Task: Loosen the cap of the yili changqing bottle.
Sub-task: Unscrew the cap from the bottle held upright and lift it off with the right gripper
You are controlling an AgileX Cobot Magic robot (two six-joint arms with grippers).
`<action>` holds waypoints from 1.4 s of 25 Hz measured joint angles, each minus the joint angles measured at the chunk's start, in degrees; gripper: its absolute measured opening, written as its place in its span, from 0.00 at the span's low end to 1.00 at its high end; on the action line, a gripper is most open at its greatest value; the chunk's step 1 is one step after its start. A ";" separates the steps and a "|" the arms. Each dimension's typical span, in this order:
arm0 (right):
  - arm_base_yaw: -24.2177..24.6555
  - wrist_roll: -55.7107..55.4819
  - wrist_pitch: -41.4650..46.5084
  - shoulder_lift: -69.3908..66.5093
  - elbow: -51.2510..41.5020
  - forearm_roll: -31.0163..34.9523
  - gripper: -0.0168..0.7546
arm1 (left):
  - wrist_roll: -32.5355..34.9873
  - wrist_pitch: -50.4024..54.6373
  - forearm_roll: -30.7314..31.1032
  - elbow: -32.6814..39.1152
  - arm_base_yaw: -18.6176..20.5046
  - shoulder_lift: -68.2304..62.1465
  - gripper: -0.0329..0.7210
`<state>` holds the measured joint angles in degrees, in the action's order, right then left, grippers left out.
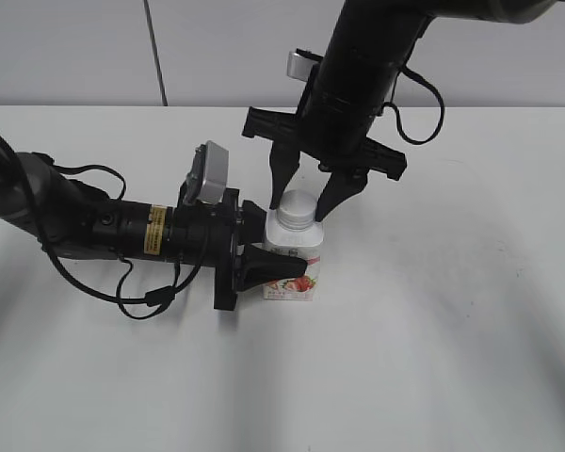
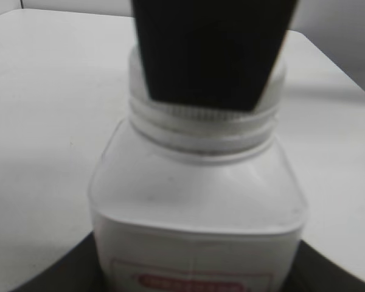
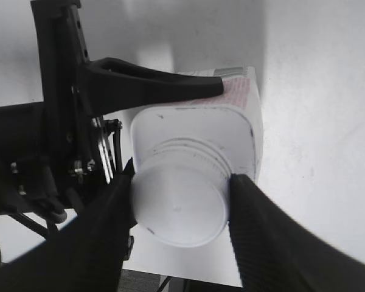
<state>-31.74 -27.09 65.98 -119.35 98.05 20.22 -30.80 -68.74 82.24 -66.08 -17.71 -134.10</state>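
Two grippers on the yili changqing bottle (image 1: 294, 252), upright mid-desk, nearer the far edge. Left gripper (image 1: 275, 247) clamps the body from the left side. Right gripper (image 3: 179, 204) comes from above, fingers (image 3: 255, 231) pinching the cap (image 3: 177, 207) on both sides.

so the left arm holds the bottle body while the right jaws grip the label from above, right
Not quite. The right gripper closes on the cap, not the label, as the right wrist view shows. The left gripper does hold the bottle by its body.
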 joint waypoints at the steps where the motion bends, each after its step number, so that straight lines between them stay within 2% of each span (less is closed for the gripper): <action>1: 0.00 0.41 0.00 0.00 0.00 0.00 0.54 | 0.00 0.00 0.00 0.00 0.00 0.00 0.52; 5: 0.00 7.54 0.00 0.00 0.00 -0.05 0.54 | 0.00 0.00 0.00 0.00 0.00 0.00 0.52; 17: 0.00 57.42 0.40 0.00 0.06 -0.21 0.53 | 0.13 0.11 0.12 0.00 0.00 0.00 0.52; 35: 0.00 96.43 2.32 0.00 0.27 -0.22 0.52 | 0.79 -0.29 1.58 0.00 0.00 0.00 0.52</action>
<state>-31.74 69.34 68.31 -119.35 98.32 19.99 -30.01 -69.03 83.82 -66.08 -17.71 -134.10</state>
